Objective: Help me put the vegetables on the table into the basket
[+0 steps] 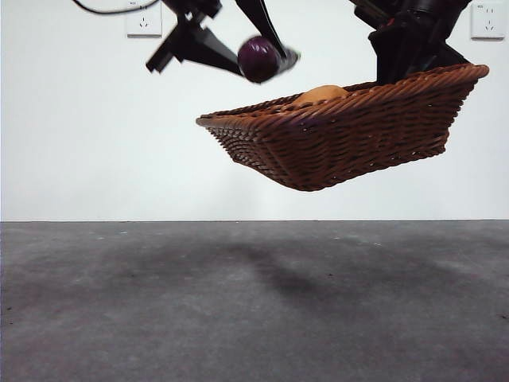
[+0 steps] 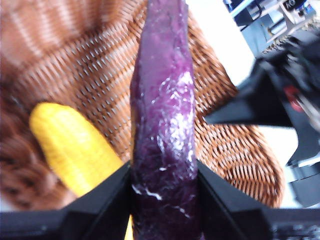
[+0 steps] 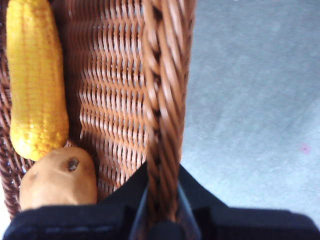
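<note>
The wicker basket (image 1: 342, 131) hangs tilted in the air above the table (image 1: 254, 302), its right rim (image 3: 162, 100) clamped in my right gripper (image 3: 161, 200). Inside it lie a yellow corn cob (image 3: 35, 85) and a tan potato (image 3: 57, 177); the potato's top (image 1: 320, 94) peeks over the rim in the front view. My left gripper (image 2: 164, 187) is shut on a dark purple eggplant (image 2: 164, 115), holding it above the basket's left part, with the corn (image 2: 70, 145) below it. In the front view the eggplant's end (image 1: 258, 58) shows between the jaws.
A white wall with two sockets (image 1: 143, 20) stands behind the table. The basket's shadow falls on the table surface. The right arm (image 2: 280, 100) shows dark beside the basket in the left wrist view.
</note>
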Robot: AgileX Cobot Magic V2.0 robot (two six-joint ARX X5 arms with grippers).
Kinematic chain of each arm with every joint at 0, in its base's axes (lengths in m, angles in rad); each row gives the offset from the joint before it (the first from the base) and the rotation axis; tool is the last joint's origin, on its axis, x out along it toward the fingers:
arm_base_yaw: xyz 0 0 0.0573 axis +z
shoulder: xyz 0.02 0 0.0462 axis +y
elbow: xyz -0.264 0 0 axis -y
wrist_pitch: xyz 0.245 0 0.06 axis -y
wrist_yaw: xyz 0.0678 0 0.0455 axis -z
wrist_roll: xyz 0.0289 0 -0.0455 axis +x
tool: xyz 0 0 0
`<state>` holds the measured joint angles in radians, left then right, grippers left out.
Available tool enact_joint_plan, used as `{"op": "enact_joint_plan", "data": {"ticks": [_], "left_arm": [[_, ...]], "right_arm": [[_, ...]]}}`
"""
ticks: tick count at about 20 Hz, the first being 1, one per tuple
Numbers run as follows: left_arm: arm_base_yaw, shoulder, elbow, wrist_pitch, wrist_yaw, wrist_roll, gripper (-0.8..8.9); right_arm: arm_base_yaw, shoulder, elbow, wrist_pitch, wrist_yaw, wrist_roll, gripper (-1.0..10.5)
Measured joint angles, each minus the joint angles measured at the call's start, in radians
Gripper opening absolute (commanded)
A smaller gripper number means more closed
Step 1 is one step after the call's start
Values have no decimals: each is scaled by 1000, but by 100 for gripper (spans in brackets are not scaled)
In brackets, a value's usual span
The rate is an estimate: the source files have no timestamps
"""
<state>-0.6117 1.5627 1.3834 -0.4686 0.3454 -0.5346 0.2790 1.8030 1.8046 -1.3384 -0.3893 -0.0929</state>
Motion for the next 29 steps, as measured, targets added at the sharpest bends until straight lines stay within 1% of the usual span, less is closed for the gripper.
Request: {"op": "enact_joint_plan", "data": {"ticks": [2, 4, 5, 6, 7, 11, 13, 15, 16, 17, 18, 19, 20, 22, 25, 28, 29], "left_arm": [[0, 24, 0, -1, 6, -40, 160], [-3, 28, 0, 4, 6, -56, 169], [-8, 28, 0, 16, 6, -63, 268], [-13, 28, 0, 23, 7, -73, 521], [-16, 28, 0, 26, 7, -77, 584], [-19, 28, 0, 49, 15, -77, 583], [-16, 23, 0, 54, 45, -67, 583], [-12, -20, 0, 54, 42, -28, 583], [-10, -59, 0, 54, 39, -5, 574], [-10, -103, 0, 53, 39, 17, 512], [-10, -149, 0, 38, 40, 40, 373], [-10, -193, 0, -3, 40, 71, 163], [-10, -236, 0, -58, 39, 105, -23], [-21, -315, 0, -173, 14, 167, -3], [-72, -422, 0, -369, -80, 252, -3], [-113, -491, 0, -531, -158, 285, -3], [-118, -508, 0, -571, -161, 288, -3]], "right_arm": [[17, 0, 0, 0, -1, 0, -8], [30, 0, 0, 0, 0, 0, -8], [35, 0, 0, 0, -1, 0, -8], [35, 0, 0, 0, -1, 0, -8], [40, 0, 0, 0, 0, 0, -8], [40, 0, 0, 1, 1, 1, -8], [40, 0, 0, 23, 3, 3, -8], [27, 0, 0, 26, 5, 3, -8], [21, 0, 0, 23, 7, 3, -8], [10, 0, 0, 27, 7, 3, -8], [-5, 0, 0, 36, 7, 3, -8], [-26, 0, 0, 51, 7, 3, -8], [-51, 2, 0, 65, 7, 3, -8], [-112, 25, 0, 84, 7, 4, -8], [-183, 95, 0, 129, 4, 7, -8], [-219, 188, 0, 137, -54, 2, -8], [-229, 220, 0, 146, -69, -4, -8]]}}
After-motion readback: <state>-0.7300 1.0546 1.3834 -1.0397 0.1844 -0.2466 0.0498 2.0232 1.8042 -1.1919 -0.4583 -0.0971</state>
